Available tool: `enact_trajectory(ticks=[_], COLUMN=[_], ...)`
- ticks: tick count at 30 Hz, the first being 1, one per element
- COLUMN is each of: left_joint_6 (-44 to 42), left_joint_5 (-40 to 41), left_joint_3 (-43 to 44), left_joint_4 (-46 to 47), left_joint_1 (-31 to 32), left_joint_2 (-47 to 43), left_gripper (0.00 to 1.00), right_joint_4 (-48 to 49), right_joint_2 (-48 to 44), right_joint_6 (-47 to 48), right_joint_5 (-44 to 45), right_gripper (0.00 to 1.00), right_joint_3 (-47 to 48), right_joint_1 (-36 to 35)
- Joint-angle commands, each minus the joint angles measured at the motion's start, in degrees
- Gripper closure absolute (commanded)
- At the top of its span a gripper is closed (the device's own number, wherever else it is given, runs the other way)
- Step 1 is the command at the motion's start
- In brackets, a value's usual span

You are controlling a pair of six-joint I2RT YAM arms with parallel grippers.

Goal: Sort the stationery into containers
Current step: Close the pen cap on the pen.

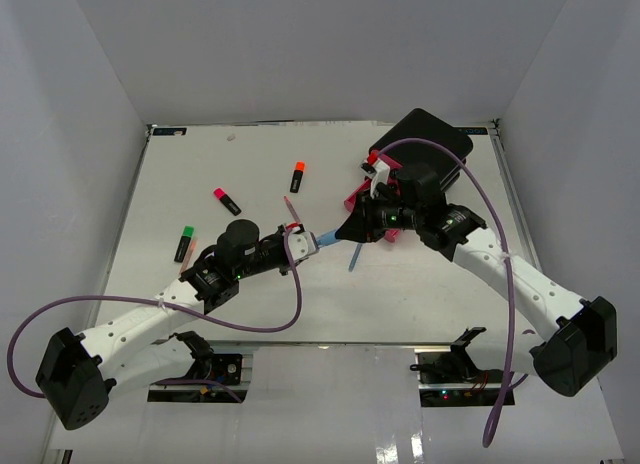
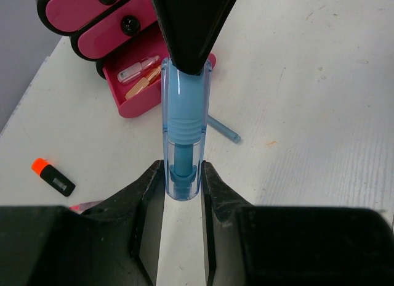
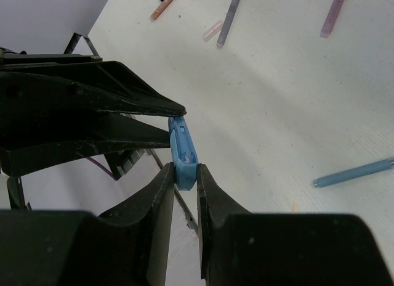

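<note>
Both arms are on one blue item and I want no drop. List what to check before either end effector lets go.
1. Left end effector clamped on blue item: ok.
2. Right end effector clamped on its other end: ok.
3. Drawer pulled open: ok.
4. Room left in drawer: ok.
5. Loose blue pen apart from both end effectors: ok.
6. Right grip firm enough alone: cannot tell.

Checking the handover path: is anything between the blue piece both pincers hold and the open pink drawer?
Only the right pincer, gripping the far end of the blue piece. The open drawer lies just beyond; the thin blue pen lies aside.
</note>
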State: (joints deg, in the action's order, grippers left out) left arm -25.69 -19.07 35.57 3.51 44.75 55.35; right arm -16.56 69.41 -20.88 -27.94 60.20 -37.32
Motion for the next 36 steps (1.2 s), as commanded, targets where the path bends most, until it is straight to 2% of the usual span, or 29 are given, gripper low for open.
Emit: enact_trajectory(ticks=[1, 22, 29, 36], left_joint_6=[0.03, 2.49, 3.63, 4.33], left_joint_5=[-2.82, -5.98, -6.07, -7.91], left_joint_3=[0.2, -0.33, -1.56, -2.17], left_joint_4=[1.76, 6.07, 8.62, 10.29], left_joint_1=[0.25, 0.25, 0.25, 0.25], left_joint_2=[-1.91, -4.29, -6.22, -7.63], left_gripper=[0.73, 0.85, 1.0, 1.0], right_joint_4=[0.3, 3.46, 3.02, 3.55], right_joint_2=[0.82, 5.39, 6.27, 6.53], right_joint_6=[-0.12, -2.49, -2.49, -2.76], right_joint_5=[0.35, 1.4, 1.66, 1.14], right_gripper=[0.92, 0.92, 0.92, 0.92], right_joint_3=[0.71, -0.61, -0.53, -1.06], right_joint_1=[-1.0, -6.98, -7.41, -8.03])
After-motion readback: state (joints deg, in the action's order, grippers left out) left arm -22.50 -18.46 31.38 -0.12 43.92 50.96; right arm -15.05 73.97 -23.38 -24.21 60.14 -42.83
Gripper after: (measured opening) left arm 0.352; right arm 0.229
